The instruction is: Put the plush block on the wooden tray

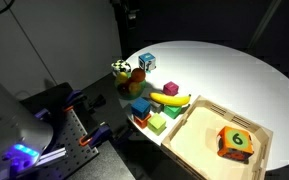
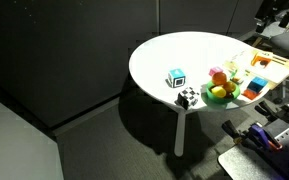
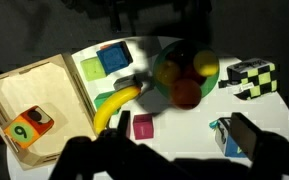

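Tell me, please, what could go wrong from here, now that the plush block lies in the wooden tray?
1. The wooden tray seems to reach the edge of the table; a push could tip it off, together with the plush block.
2. The banana and the small blocks lie close beside the tray; a low sweep may scatter them.
3. The checkered cube sits near the table's rim and might fall.
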Robot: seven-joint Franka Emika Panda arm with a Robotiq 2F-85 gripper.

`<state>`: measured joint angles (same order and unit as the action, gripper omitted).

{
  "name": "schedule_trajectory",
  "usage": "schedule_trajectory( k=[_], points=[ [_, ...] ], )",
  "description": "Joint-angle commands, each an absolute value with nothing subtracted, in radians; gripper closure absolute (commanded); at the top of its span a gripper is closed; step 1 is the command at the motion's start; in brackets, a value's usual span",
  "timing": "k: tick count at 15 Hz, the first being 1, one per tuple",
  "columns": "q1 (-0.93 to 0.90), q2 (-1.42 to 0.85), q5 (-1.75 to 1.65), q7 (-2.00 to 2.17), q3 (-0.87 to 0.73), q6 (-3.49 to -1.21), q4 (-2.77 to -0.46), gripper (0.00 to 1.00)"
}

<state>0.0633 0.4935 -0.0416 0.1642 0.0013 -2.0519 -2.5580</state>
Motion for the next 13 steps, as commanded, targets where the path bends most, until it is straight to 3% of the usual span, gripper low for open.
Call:
schedule_trajectory(
  k=[1, 13],
  points=[
    [0.04, 0.563, -0.037, 0.069, -0.01, -1.977, -2.578, 0.0],
    [0.027, 0.578, -0.042, 0.033, -0.001, -1.895, -2.565, 0.0]
  ],
)
